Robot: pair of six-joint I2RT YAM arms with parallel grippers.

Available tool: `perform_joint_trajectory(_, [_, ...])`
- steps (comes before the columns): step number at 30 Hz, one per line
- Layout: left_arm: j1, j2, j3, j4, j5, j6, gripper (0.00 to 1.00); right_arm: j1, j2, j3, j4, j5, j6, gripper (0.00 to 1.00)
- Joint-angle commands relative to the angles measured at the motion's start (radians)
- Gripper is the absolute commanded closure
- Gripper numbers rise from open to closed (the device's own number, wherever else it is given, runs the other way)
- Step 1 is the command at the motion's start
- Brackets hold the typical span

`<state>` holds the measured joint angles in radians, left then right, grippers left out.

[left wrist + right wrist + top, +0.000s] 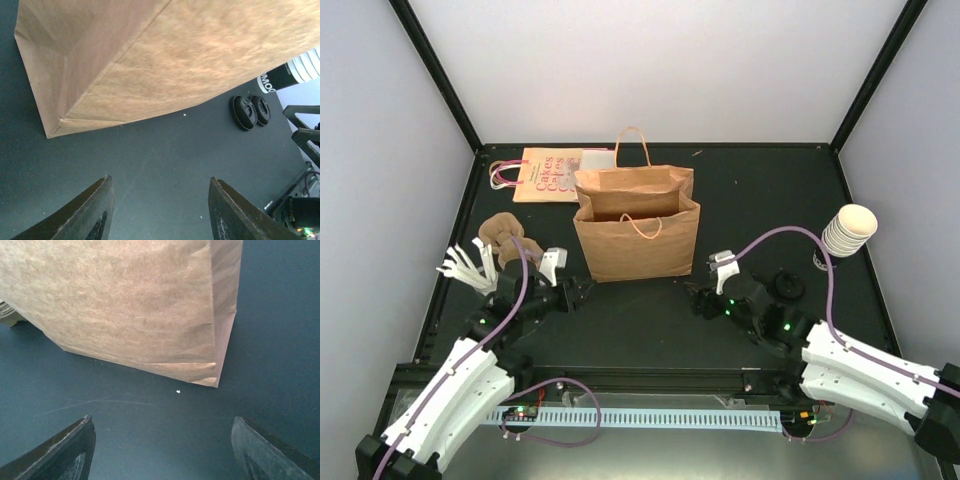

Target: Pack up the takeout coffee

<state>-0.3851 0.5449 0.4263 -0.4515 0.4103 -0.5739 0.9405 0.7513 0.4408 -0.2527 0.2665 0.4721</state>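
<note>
A brown bag [636, 240] is standing upright and open-mouthed at the middle of the table [740, 200], its back handle sticking up and its front handle folded down. The left gripper [582, 290] is sitting low at the bag's lower-left corner and the right gripper [698, 300] is sitting low at its lower-right corner, both near the bag but apart from it. In the left wrist view the left gripper [160, 181] is spreading its fingers with only bare table between them. The right gripper [162, 420] is doing the same, released and grasping nothing. The coffee is not showing clearly in any view, and whether it is sitting inside the bag cannot be told. Two black lids [786, 286] are lying right of the right gripper. A cup stack [848, 230] is leaning at the right edge. Brown trays [503, 235] are resting at the left.
</note>
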Motion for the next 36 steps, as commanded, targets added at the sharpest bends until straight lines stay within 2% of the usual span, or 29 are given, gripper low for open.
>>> perform_joint_trajectory(1, [0.008, 0.025, -0.052, 0.179, -0.034, -0.022, 0.50, -0.029, 0.066, -0.020, 0.199, -0.040, 0.020, 0.27])
perform_joint_trajectory(4, [0.008, 0.046, -0.095, 0.241, -0.051, -0.021, 0.56, -0.088, 0.121, -0.041, 0.273, -0.096, 0.018, 0.34])
perform_joint_trajectory(16, [0.008, 0.202, -0.157, 0.373, -0.100, -0.018, 0.58, -0.274, 0.362, -0.088, 0.481, -0.315, 0.034, 0.40])
perform_joint_trajectory(29, [0.017, 0.336, -0.170, 0.455, -0.108, -0.006, 0.58, -0.358, 0.620, -0.075, 0.640, -0.399, 0.142, 0.50])
perform_joint_trajectory(36, [0.018, 0.385, -0.172, 0.501, -0.101, 0.003, 0.59, -0.414, 0.717, -0.014, 0.657, -0.427, 0.145, 0.54])
